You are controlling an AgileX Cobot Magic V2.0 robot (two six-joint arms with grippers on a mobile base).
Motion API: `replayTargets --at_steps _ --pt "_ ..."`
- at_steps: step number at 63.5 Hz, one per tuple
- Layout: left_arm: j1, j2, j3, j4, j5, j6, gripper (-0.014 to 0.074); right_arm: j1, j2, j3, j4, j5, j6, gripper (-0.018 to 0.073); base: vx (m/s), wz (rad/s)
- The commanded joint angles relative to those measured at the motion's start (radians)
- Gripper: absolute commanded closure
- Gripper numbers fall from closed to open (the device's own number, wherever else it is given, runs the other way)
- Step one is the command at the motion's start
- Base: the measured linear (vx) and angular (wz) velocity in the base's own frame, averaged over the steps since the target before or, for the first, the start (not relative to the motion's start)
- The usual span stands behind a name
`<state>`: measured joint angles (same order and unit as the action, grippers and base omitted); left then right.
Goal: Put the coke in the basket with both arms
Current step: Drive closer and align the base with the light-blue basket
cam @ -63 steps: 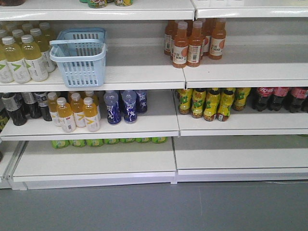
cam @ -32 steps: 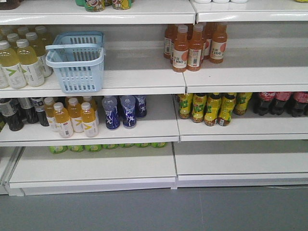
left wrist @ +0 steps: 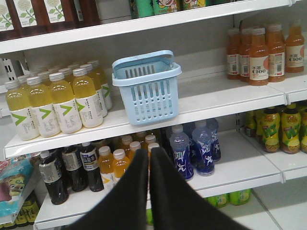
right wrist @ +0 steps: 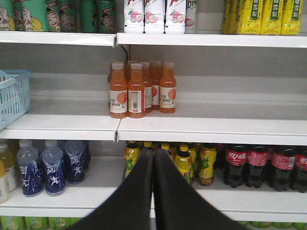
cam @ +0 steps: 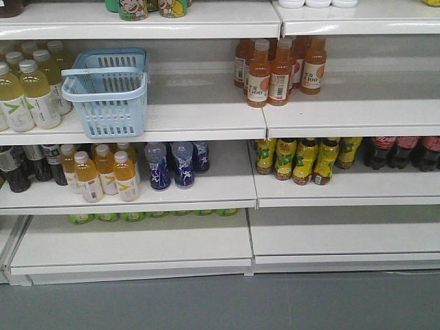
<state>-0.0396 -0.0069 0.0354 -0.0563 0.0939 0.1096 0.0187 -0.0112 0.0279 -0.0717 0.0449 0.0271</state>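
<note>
You're only approaching: left gripper (left wrist: 148, 160) and right gripper (right wrist: 153, 160) are pressed together, empty. The basket (left wrist: 144, 79) sits on a shelf (left wrist: 216, 96); next, find the coke, unseen here.

The basket (cam: 106, 103) stands on a shelf (cam: 206, 115) just beside yellow bottles (cam: 38, 96), perhaps touching.

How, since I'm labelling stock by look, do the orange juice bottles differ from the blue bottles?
The orange juice bottles show orange liquid and pale labels; the blue bottles are blue with white figures. The orange juice bottles share a shelf level with the basket, to its right; the blue bottles stand one shelf lower. The orange juice bottles have narrow necks; the blue bottles have rounded shoulders. Both stand upright in clusters.
</note>
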Motion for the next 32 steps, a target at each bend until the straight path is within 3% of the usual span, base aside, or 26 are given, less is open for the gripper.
replayTargets --at_steps 1,32 --pt "0.001 -0.02 -0.034 -0.001 -0.081 -0.003 0.0602 -0.005 -0.013 0.008 -0.003 -0.072 -0.004 0.0569 0.04 -0.01" --pt "0.001 -0.02 -0.034 -0.001 -0.081 -0.003 0.0602 -0.005 -0.013 0.008 -0.003 -0.072 -0.004 0.0569 0.05 0.01"
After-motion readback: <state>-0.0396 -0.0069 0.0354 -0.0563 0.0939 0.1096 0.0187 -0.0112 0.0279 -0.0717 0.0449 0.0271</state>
